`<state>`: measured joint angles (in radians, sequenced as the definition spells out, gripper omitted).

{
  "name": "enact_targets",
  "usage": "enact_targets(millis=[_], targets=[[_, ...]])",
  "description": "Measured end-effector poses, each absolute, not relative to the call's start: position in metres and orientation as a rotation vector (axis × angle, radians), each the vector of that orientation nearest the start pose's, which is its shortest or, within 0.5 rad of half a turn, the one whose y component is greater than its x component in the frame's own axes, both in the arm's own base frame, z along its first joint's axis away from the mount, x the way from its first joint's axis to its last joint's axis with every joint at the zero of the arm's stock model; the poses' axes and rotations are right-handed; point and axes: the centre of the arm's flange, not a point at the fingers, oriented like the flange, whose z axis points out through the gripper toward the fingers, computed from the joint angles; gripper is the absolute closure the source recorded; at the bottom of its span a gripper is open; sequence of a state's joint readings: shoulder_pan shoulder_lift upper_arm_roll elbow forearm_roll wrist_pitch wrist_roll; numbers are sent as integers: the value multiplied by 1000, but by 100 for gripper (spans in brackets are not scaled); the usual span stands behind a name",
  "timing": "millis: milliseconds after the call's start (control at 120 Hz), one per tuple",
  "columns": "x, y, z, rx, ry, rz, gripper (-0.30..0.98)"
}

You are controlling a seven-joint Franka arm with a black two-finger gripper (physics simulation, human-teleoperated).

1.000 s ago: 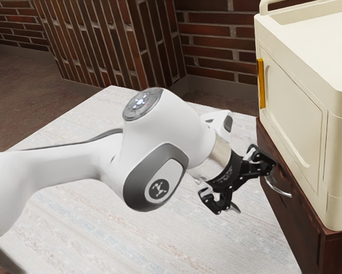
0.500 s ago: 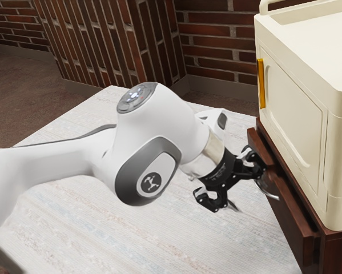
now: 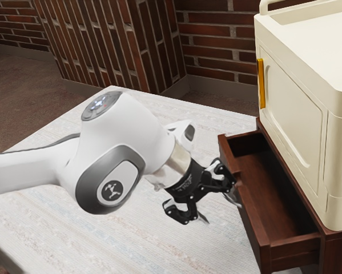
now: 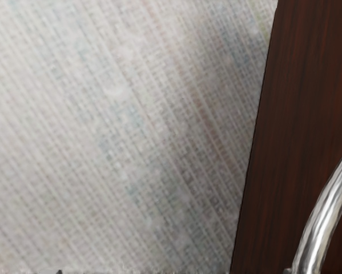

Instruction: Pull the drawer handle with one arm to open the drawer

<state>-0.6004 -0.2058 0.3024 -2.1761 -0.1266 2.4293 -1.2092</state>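
The black gripper (image 3: pixel 218 205), fingers spread, hung at the metal handle (image 4: pixel 322 228) of the open wooden drawer (image 3: pixel 293 248), at three o'clock in the exterior view; its front panel (image 3: pixel 252 224) stood between gripper and interior. A cream cabinet (image 3: pixel 293 123) loomed at two o'clock, a brick wall (image 3: pixel 219 54) at twelve.
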Motion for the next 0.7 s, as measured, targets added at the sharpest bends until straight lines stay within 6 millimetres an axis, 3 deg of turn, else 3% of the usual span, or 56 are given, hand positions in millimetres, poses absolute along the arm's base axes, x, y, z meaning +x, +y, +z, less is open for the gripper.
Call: enact_targets(millis=[700], targets=[[456, -92, 537, -3122, -1716, -441, 20]])
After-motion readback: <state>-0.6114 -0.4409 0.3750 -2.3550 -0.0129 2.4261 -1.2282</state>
